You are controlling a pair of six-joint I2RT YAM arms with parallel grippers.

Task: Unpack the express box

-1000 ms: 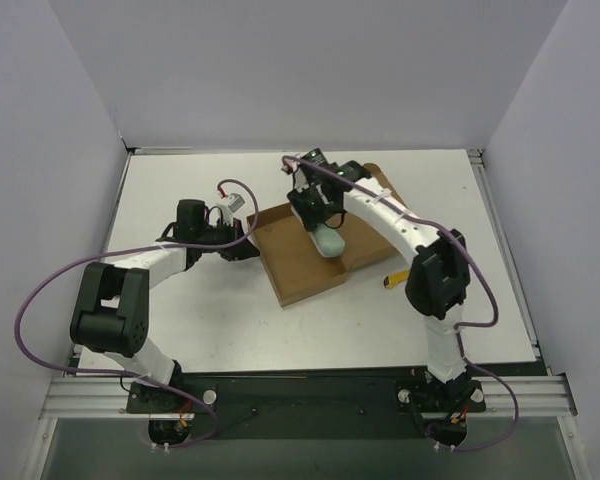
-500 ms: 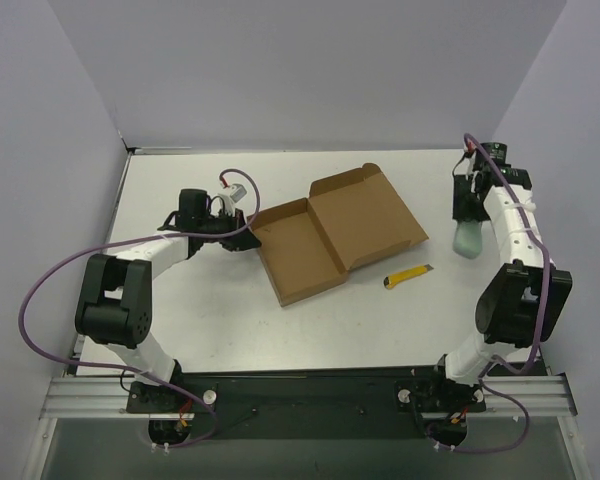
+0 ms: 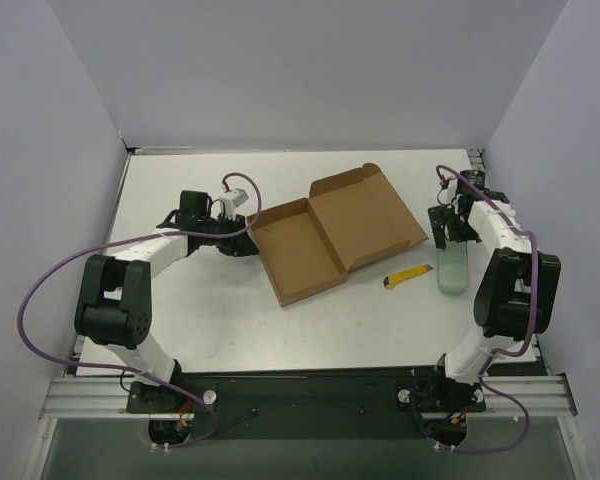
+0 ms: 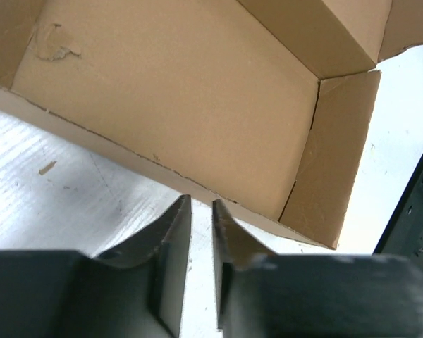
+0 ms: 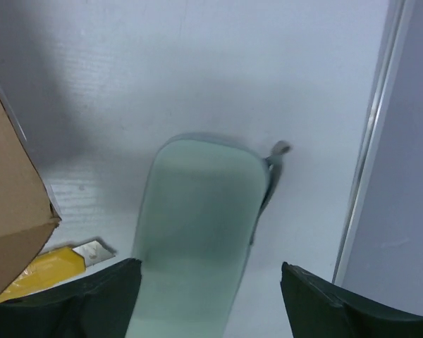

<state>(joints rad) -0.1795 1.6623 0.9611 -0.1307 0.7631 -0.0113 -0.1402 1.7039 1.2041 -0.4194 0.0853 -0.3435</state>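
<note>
**Bottle out, box empty**

Top view: express box [image 3: 325,235] lay open mid-tabletop [image 3: 230,320], tray empty. Bottle [image 3: 451,268] lay right, near the knife [image 3: 408,276].

Left wrist: left end effector [image 4: 201,211] nearly closed, empty, at the box's wall.

Right wrist: right end effector [image 5: 204,271] spread wide above the bottle, released. I judged unpacking essentially done; next, retract both arms.

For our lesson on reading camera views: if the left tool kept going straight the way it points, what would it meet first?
Probably the near side wall of the open express box, just ahead of the almost shut left tool; depth is uncertain.
</note>
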